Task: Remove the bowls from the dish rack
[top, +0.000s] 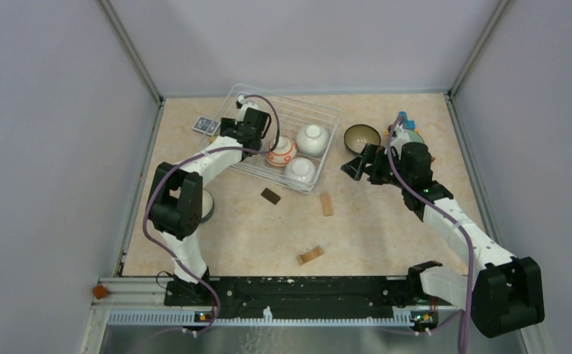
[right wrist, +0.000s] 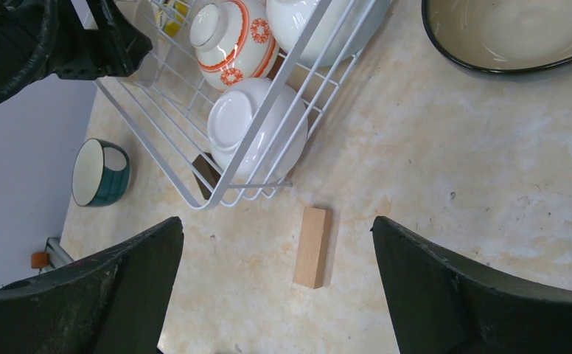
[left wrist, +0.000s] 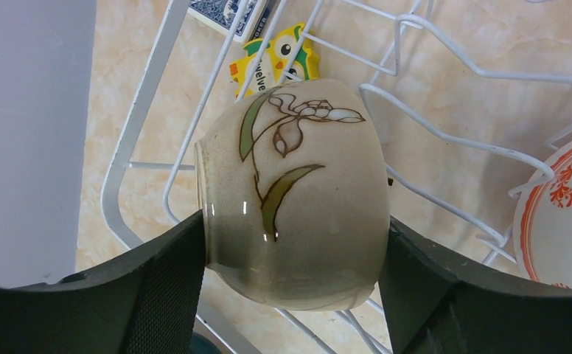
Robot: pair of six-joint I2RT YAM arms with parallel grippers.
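Beige flower-painted ceramic bowl [left wrist: 298,184] sat clamped in the left gripper [left wrist: 294,236] inside the white wire dish rack [left wrist: 141,125], orange-patterned bowl [left wrist: 563,214] alongside; right gripper [right wrist: 276,228] gaped above a wooden block [right wrist: 312,247].

A tabletop [top: 386,228] of pale beige, marbled with faint cream veins, fills the middle of the enclosure. Plain lavender-grey panels stand around it: a back wall [top: 305,44] beyond its far edge, a left wall [top: 47,147] and a right wall [top: 541,110] along its sides. Slim metal posts [top: 130,50] rise from the tabletop's two far corners. A black rail [top: 305,287] runs along its near edge, with a small orange knob [top: 100,292] at the rail's left end. The light is soft and even, casting only faint shadows on the tabletop.
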